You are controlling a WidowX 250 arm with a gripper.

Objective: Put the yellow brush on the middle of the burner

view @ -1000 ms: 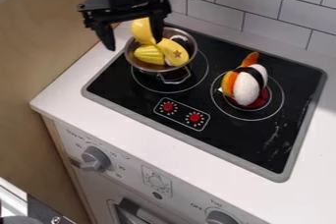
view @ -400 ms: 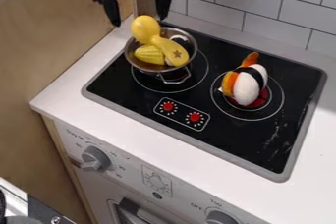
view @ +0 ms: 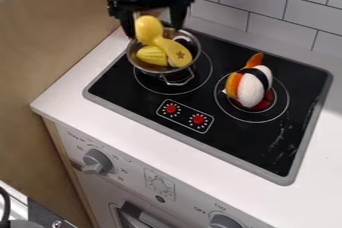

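Pale tiles [view: 294, 11] with dark joints cover one wall across the upper right of the frame, and one tan board [view: 53, 62] runs down the left side. Between them lies one white counter [view: 80, 86] with one black cooktop [view: 234, 139] set in it. The cooktop has two ringed burners and, between them toward the front, two red dials [view: 171, 108]. Two gray knobs [view: 97, 162] sit on the front panel, one at lower left and one at the bottom edge.

One metal pot [view: 148, 69] stands over the left burner, upper left of center. It holds three things I can count: the yellow brush [view: 175, 52], its round end raised past the back rim; a ridged yellow toy [view: 152, 56]; and something black and white, probably one piece, though partly hidden. One white, black and orange toy [view: 251, 89] rests on the right burner.

One black gripper [view: 153, 31] hangs at the upper left, its two fingers spread wide on either side of the brush's round end, with nothing gripped.
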